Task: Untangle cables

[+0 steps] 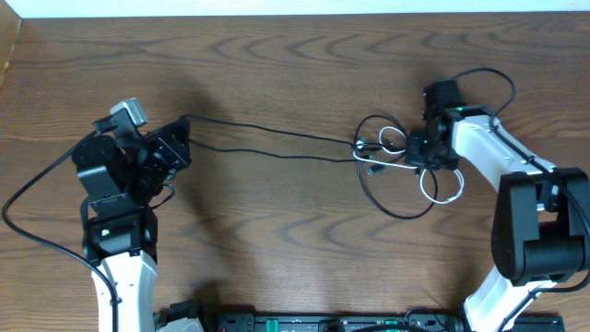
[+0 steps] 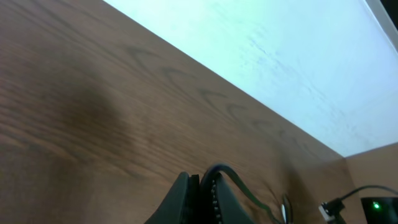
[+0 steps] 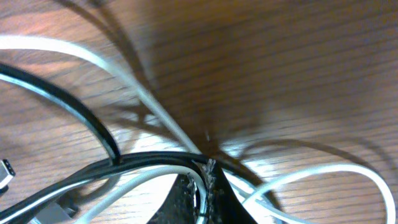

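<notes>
The left arm rises from the near edge of the table, its wrist bent over and turned inward. The left gripper is pinched together on a black cable. In the left wrist view its fingers meet, and the cable arcs out just beyond the tips. From there two black strands run taut towards the other arm.

The right arm reaches in from the near right corner, forearm stretched across and wrist angled down. The right gripper is clamped on the tangle of cables. Its fingertips pin black and white strands together. A white cable loops just past the gripper on the arm's side, and a plug end lies off to one side.
</notes>
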Robot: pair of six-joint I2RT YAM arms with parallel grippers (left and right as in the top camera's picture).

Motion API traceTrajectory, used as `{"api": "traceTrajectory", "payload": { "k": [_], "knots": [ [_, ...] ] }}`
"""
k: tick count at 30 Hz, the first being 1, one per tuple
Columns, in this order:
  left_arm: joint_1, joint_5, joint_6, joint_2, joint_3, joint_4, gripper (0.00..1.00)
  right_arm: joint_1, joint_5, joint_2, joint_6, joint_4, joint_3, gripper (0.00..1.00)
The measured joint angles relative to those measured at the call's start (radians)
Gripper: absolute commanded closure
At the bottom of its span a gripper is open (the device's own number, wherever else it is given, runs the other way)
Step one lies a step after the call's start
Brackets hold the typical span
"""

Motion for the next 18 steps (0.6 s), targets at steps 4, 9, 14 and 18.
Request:
{"api": "traceTrajectory", "payload": {
  "k": [4, 9, 14, 18],
  "knots": [
    [0.042, 0.008, 0.000, 0.000, 0.000, 0.004, 0.92, -0.057, 0.009, 0.000, 0.000, -0.011, 0.002, 0.99],
    [0.130, -0.072, 0.000, -0.012, 0.000, 0.025, 0.92, -0.219, 0.126, 0.000, 0.005, -0.025, 0.002, 0.99],
    [0.133, -0.077, 0.000, -0.012, 0.000, 0.022, 0.92, -0.252, 0.117, 0.000, -0.004, -0.027, 0.002, 0.99],
    [0.134, -0.056, 0.000, -0.013, 0.000, 0.020, 0.92, -0.215, 0.089, 0.000, -0.019, -0.020, 0.002, 0.99]
  ]
}}
